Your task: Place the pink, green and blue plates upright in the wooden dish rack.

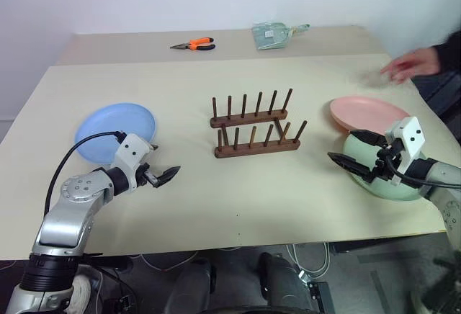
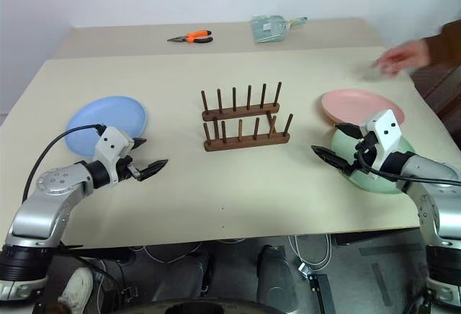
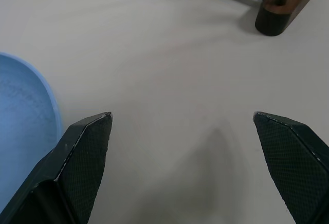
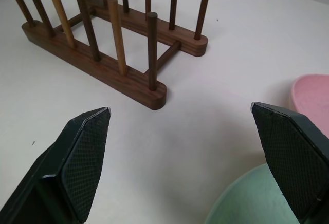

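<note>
Rack (image 1: 256, 127) bars run left-right, pegs upright.

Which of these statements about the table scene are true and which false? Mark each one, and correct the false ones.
1. The wooden dish rack holds no plates. True.
2. The blue plate stands upright in the rack. False: it lies flat on the table, on the robot's left.
3. The left gripper is shut on a plate. False: it is open and holds nothing.
4. The green plate and pink plate lie on the robot's right. True.
5. Orange-handled pliers lie beyond the rack. True.
</note>
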